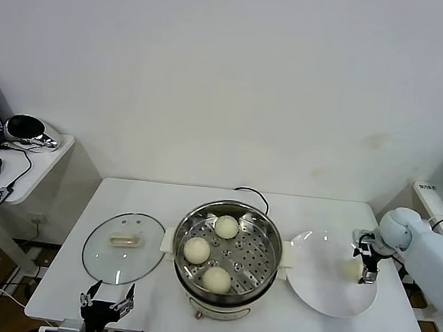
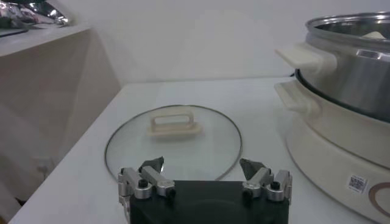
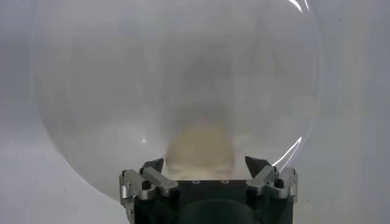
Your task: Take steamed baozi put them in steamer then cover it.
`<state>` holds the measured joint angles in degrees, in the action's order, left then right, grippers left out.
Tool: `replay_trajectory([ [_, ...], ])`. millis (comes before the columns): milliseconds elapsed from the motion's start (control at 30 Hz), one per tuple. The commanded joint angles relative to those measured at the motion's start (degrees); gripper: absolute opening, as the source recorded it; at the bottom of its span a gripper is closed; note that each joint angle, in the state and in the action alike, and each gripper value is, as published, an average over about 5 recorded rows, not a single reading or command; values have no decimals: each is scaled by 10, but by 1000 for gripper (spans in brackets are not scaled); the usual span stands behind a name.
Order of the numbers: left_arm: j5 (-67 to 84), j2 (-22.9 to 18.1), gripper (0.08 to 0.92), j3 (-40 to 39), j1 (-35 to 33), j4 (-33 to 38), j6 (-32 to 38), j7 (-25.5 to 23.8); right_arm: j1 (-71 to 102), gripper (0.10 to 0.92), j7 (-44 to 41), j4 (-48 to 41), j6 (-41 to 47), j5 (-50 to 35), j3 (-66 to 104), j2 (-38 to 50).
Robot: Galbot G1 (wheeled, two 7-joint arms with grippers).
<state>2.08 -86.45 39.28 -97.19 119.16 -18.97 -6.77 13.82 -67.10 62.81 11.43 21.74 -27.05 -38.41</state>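
With three buns (image 1: 212, 251) in the steamer (image 1: 272, 240), the right end effector (image 1: 365, 265), spread, straddles the last bun (image 3: 200, 150) on the plate (image 1: 311, 294); the lid (image 1: 123, 247) lies beside, the spread left end effector (image 1: 106, 303) near it.

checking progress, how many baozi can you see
4: three small round cream-white buns on the shiny steel steamer's perforated tray, one on the flat white plate between the right claw's fingers.

You're looking at a steamer (image 1: 227, 253) of shiny polished steel with a perforated metal tray, on a smooth cream plastic-looking base. The three baozi (image 1: 226, 227) inside are matt and smooth. The cover (image 1: 124, 247) is clear glossy glass with a metal rim and a cream handle. The white plate (image 1: 326, 296) looks glossy, and the desk (image 1: 164, 200) is smooth white.
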Motion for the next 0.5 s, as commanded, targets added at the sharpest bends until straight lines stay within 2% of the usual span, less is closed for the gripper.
replay_trajectory([
  [33,-1,0,823,-1,0,2,0,0,3,819,8,-4,1,-2,1,-3],
  [500,-2,2,823,-8,-1,6,0,0,-4,620,6,36,18,-36,-2,27],
])
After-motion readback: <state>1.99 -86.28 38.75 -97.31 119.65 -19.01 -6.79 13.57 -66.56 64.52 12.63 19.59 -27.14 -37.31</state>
